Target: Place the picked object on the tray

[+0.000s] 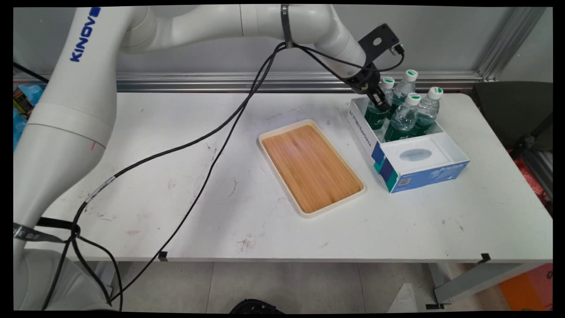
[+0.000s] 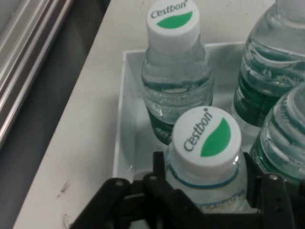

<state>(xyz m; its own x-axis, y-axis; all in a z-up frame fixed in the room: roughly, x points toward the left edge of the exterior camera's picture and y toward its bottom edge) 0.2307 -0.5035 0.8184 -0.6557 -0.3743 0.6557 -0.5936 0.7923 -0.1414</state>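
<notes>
I see my gripper (image 2: 205,191) at the upper right of the main view, fingers spread either side of an upright bottle (image 2: 206,157) inside the white box (image 1: 417,170), not visibly clamped; the bottle's long axis runs toward the camera.

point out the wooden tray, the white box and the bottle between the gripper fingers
wooden tray (image 1: 310,167), main view, on the middle of its wood floor
white box (image 1: 446,149), main view, on its flat white top beside the oval opening
bottle (image 2: 207,138), hand view, on its white and green cap
</notes>
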